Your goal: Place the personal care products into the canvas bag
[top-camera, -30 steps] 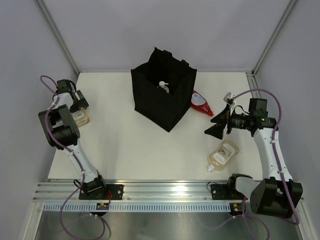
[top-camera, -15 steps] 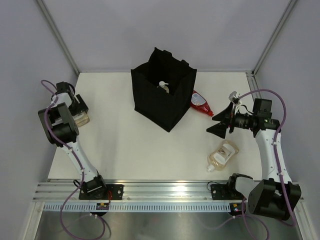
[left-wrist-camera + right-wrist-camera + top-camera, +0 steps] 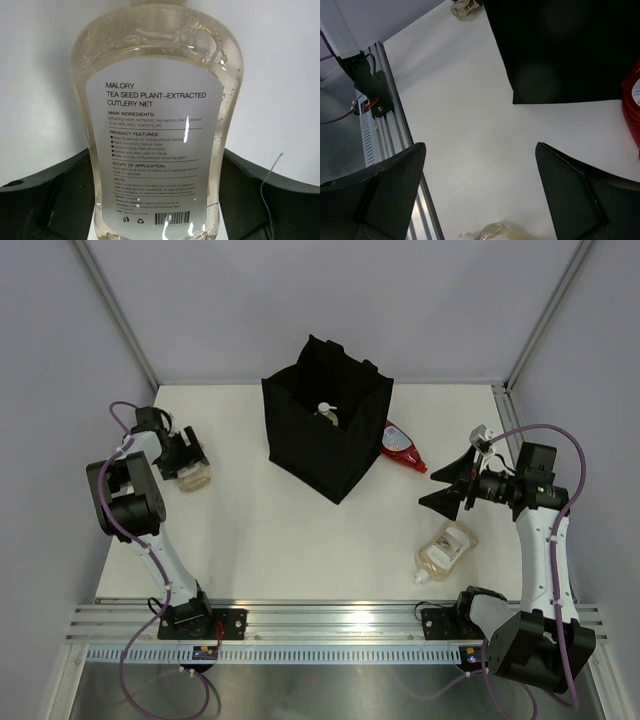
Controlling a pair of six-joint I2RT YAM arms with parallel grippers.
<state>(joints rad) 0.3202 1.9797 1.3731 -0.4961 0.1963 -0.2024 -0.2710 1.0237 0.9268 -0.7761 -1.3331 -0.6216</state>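
The black canvas bag (image 3: 325, 435) stands open at the back middle, with a white-capped bottle (image 3: 325, 412) inside. My left gripper (image 3: 186, 454) is shut on a clear pale-liquid bottle (image 3: 197, 476) with a white label, near the table's left edge. In the left wrist view the bottle (image 3: 155, 100) fills the gap between the black fingers (image 3: 50, 200). My right gripper (image 3: 447, 487) is open and empty above the table. It hangs between a red squeeze bottle (image 3: 402, 447) beside the bag and an amber bottle (image 3: 446, 549) lying flat. The bag (image 3: 560, 50) and the red bottle (image 3: 633, 110) also show in the right wrist view.
The aluminium rail (image 3: 330, 618) runs along the near edge and also shows in the right wrist view (image 3: 380, 125). Grey walls close the left, back and right sides. The amber bottle's top (image 3: 492, 233) shows at the bottom of the right wrist view.
My left gripper has swung right, away from the left wall, carrying the clear bottle. My right gripper has drawn back a little to the right, still open.
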